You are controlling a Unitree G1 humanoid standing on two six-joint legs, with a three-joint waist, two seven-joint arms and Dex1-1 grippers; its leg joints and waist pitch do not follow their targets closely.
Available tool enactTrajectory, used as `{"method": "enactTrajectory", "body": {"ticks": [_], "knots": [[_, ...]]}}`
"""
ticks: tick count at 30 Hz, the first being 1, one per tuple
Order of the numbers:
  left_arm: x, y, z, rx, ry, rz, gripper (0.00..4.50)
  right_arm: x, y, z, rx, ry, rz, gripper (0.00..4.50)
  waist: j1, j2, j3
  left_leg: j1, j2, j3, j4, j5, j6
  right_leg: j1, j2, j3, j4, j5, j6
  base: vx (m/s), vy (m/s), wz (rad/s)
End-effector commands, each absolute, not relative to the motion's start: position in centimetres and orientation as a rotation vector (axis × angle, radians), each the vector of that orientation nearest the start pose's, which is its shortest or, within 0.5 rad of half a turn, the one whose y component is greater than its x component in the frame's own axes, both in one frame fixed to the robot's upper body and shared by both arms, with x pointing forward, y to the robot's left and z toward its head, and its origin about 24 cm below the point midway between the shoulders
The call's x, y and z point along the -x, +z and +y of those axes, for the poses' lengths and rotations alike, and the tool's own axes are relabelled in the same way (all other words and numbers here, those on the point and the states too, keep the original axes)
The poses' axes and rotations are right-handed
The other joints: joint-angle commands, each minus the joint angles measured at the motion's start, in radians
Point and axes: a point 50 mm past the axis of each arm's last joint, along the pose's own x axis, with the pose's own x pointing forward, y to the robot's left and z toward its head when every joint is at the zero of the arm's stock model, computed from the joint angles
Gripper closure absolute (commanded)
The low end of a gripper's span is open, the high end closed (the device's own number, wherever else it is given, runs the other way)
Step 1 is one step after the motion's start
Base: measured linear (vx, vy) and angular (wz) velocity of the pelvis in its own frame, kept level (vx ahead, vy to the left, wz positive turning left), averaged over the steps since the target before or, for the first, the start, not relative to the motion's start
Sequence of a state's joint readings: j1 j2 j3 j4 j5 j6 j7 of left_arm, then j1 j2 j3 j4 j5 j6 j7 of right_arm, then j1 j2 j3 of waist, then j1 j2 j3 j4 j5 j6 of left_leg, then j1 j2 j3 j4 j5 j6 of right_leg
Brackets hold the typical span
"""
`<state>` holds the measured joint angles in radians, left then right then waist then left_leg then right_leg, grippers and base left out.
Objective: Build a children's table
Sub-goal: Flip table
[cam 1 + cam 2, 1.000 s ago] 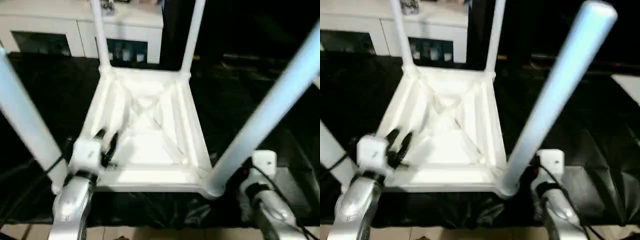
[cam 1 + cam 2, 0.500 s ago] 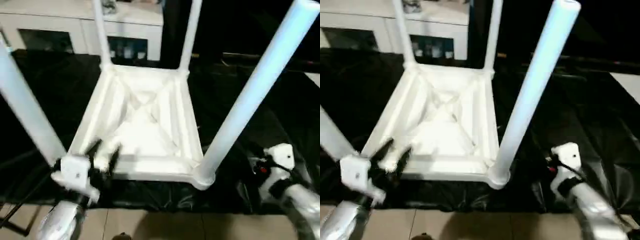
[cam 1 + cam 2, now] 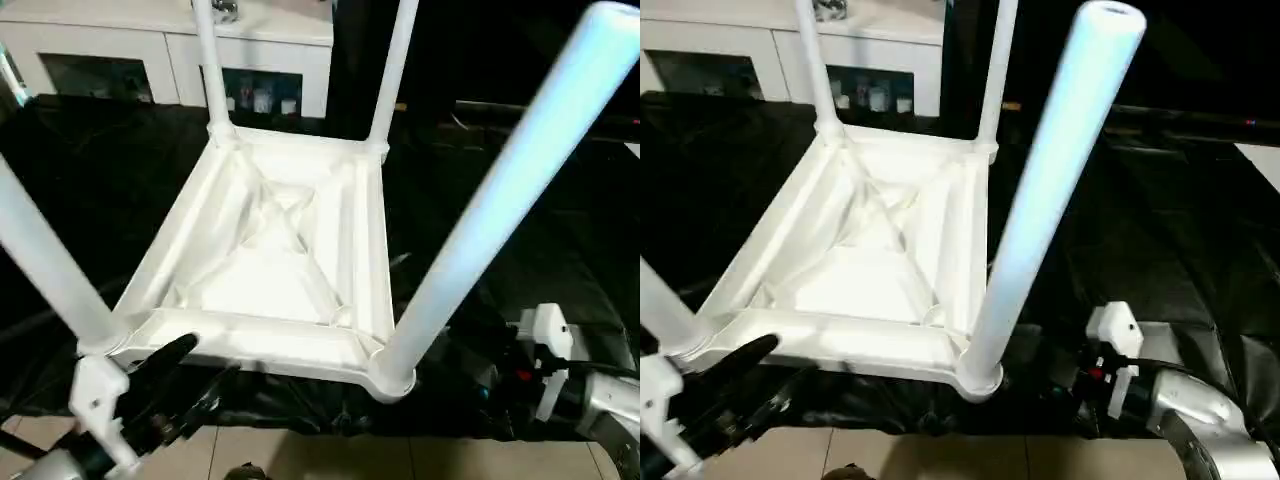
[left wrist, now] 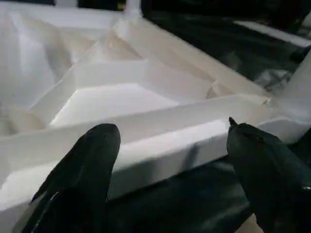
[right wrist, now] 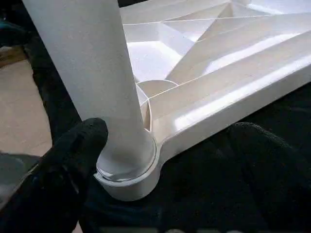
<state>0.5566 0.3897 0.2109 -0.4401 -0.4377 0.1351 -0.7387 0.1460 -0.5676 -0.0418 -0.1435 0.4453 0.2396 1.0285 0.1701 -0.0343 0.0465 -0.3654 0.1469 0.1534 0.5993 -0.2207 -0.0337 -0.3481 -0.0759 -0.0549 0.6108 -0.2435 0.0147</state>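
Left claw (image 4: 170, 160): fingers spread wide, holding nothing, just off the near rim of the upturned tabletop (image 3: 290, 250). Right claw (image 5: 165, 160): fingers wide apart, empty, beside the near-right leg (image 3: 500, 190).

Tabletop: underside up on a black-draped desk (image 3: 520, 260), in front of the white cabinet (image 3: 170, 50). All four legs stand in the corner sockets.

Step, by judgement: assembly finished or nearly so; next likely to check seating or turn it upright, needing a grip on rim or leg.

Right wrist view: the near-right leg's socket (image 5: 131, 179) in close detail. Eye views: the whole layout.
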Motion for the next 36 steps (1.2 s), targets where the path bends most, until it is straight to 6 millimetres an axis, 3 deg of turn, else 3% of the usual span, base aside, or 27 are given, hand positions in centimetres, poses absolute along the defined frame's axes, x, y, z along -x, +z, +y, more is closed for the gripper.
{"method": "enactTrajectory", "body": {"ticks": [1,2,3,9,13,17,18,21,23,24,27,29,33,36], "knots": [[-13.0,6.1,23.2,0.032,-0.557,0.194,0.14,-20.0,5.5,-21.1,-0.003,1.063,0.283,0.00,0.007,0.004,-0.017,0.009,0.091,-0.037,-0.099,-0.226,0.066,0.011,-0.083,0.054,-0.078,-0.113,-0.163,0.000,0.000,0.00],[-12.8,6.1,23.5,0.029,-0.553,0.206,0.06,-19.9,5.6,-21.0,-0.008,1.075,0.283,0.00,0.007,-0.005,-0.016,0.009,0.091,-0.035,-0.097,-0.216,0.073,0.012,-0.081,0.054,-0.077,-0.091,-0.167,0.000,0.000,0.00],[-12.7,6.1,23.7,0.028,-0.553,0.213,0.06,-19.9,5.7,-21.0,-0.012,1.083,0.283,0.00,0.010,0.001,-0.015,0.009,0.090,-0.036,-0.099,-0.217,0.077,0.012,-0.081,0.054,-0.074,-0.091,-0.166,0.000,0.000,0.00],[-11.9,6.4,25.5,0.029,-0.521,0.236,0.06,-19.6,5.8,-20.1,-0.050,1.177,0.298,0.00,0.015,0.000,-0.009,0.015,0.093,-0.035,-0.102,-0.248,0.071,0.011,-0.080,0.055,-0.077,-0.106,-0.179,0.000,0.000,0.00],[-11.5,6.5,26.3,0.023,-0.524,0.260,0.06,-20.2,5.5,-19.7,-0.021,1.169,0.280,0.00,0.026,0.000,-0.005,0.022,0.095,-0.036,-0.112,-0.332,0.026,0.009,-0.088,0.063,-0.087,-0.244,-0.157,0.000,0.000,0.00],[-11.4,6.6,27.2,0.018,-0.502,0.265,0.06,-21.3,5.0,-18.6,-0.002,1.131,0.238,0.00,0.029,0.002,0.000,0.027,0.090,-0.033,-0.117,-0.376,-0.002,-0.001,-0.088,0.069,-0.092,-0.306,-0.151,0.000,0.000,0.00],[-11.4,6.7,27.4,0.014,-0.494,0.263,0.06,-21.7,4.9,-18.2,0.003,1.110,0.220,0.00,0.032,0.002,-0.007,0.035,0.095,-0.034,-0.117,-0.368,-0.013,0.000,-0.088,0.070,-0.090,-0.272,-0.152,0.000,0.000,0.00],[-11.5,7.1,28.2,0.009,-0.450,0.245,0.06,-23.0,4.7,-17.9,-0.005,1.018,0.172,0.00,0.034,0.003,-0.005,0.032,0.092,-0.029,-0.117,-0.363,-0.011,-0.002,-0.081,0.069,-0.082,-0.194,-0.167,0.000,0.000,0.00],[-11.5,7.2,28.5,0.009,-0.437,0.239,0.06,-23.4,4.6,-17.9,-0.010,0.981,0.156,0.00,0.033,0.003,-0.004,0.031,0.090,-0.030,-0.119,-0.366,-0.012,-0.001,-0.082,0.069,-0.081,-0.196,-0.172,0.000,0.000,0.00],[-11.5,7.5,28.7,0.018,-0.421,0.227,0.06,-24.1,4.6,-18.3,-0.023,0.916,0.135,0.00,0.035,0.010,-0.008,0.033,0.091,-0.030,-0.117,-0.356,-0.016,-0.001,-0.082,0.069,-0.078,-0.174,-0.174,0.000,0.000,0.00],[-11.8,7.7,28.7,0.029,-0.416,0.206,0.06,-24.4,4.6,-18.7,-0.021,0.875,0.121,0.00,0.036,0.010,-0.010,0.035,0.091,-0.027,-0.116,-0.363,-0.020,0.000,-0.081,0.069,-0.078,-0.166,-0.176,0.000,0.000,0.00],[-12.5,7.7,28.2,0.031,-0.417,0.176,0.06,-24.7,4.7,-19.4,-0.011,0.816,0.110,0.00,0.037,0.010,-0.011,0.035,0.091,-0.026,-0.116,-0.355,-0.018,0.002,-0.080,0.069,-0.077,-0.147,-0.176,0.000,0.000,0.00],[-15.2,6.6,25.8,0.039,-0.425,0.136,0.06,-25.9,4.2,-22.2,0.063,0.599,0.136,0.00,0.043,0.011,-0.022,0.032,0.088,-0.023,-0.107,-0.248,-0.011,0.010,-0.078,0.065,-0.064,-0.042,-0.182,0.000,0.000,0.00],[-16.1,6.1,24.9,0.053,-0.417,0.129,0.06,-26.5,3.9,-23.2,0.111,0.499,0.158,0.00,0.041,0.010,-0.022,0.029,0.086,-0.021,-0.106,-0.253,-0.018,0.012,-0.081,0.066,-0.068,-0.078,-0.174,0.000,0.000,0.00]]}}
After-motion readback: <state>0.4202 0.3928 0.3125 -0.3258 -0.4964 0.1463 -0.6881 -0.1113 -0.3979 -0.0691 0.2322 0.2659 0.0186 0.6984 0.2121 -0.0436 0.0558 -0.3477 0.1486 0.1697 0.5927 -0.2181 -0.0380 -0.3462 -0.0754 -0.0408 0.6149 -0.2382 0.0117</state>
